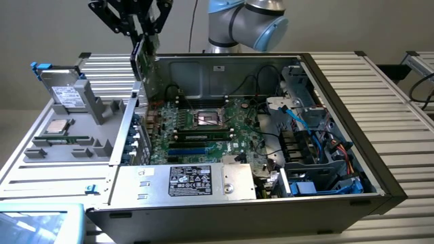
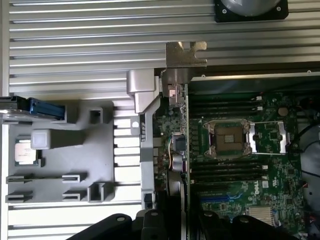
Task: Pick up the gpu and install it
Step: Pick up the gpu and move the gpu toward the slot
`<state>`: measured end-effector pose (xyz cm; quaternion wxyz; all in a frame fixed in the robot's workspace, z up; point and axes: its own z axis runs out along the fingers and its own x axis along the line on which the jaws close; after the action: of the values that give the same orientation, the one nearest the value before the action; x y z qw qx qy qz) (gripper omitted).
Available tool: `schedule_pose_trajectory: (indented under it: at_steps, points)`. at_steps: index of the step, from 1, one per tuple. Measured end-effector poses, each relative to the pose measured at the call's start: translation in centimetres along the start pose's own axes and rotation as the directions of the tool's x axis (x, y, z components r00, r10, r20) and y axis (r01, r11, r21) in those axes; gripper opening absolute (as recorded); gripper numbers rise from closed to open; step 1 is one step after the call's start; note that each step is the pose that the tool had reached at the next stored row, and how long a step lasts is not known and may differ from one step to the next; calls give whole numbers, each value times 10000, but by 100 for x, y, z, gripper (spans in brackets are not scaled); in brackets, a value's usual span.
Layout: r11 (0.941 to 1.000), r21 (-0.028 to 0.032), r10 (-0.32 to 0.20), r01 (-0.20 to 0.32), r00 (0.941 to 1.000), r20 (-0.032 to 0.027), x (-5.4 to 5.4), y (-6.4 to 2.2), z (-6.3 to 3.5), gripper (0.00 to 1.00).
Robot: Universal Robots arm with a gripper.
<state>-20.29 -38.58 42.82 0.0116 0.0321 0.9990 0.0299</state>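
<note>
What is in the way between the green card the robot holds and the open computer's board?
Nothing visible. The gripper holds the gpu upright above the open case's edge, and the motherboard below lies uncovered.

You see: gpu (image 1: 144,58) green, bracket (image 2: 186,55) silver; gripper (image 1: 142,36) black; motherboard (image 1: 203,129) green; parts tray (image 1: 68,151) grey; cables (image 1: 298,114) blue; table (image 1: 379,76) ribbed silver; drive label (image 1: 66,95) white.

Soft, even light all round; table (image 1: 410,147) slats gleam pale at three o'clock, the case (image 1: 203,76) sits in shade, gpu (image 2: 186,57) bracket glints, glare on a panel (image 1: 34,223) at seven.
</note>
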Motion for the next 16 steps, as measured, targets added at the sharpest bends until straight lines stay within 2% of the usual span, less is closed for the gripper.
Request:
schedule_pose_trajectory:
  at_steps: [7,16]
  points:
    - [10000,0,5,-5,10000,1,-204,7,77,28]
    - [10000,0,5,-5,10000,1,-599,19,197,28]
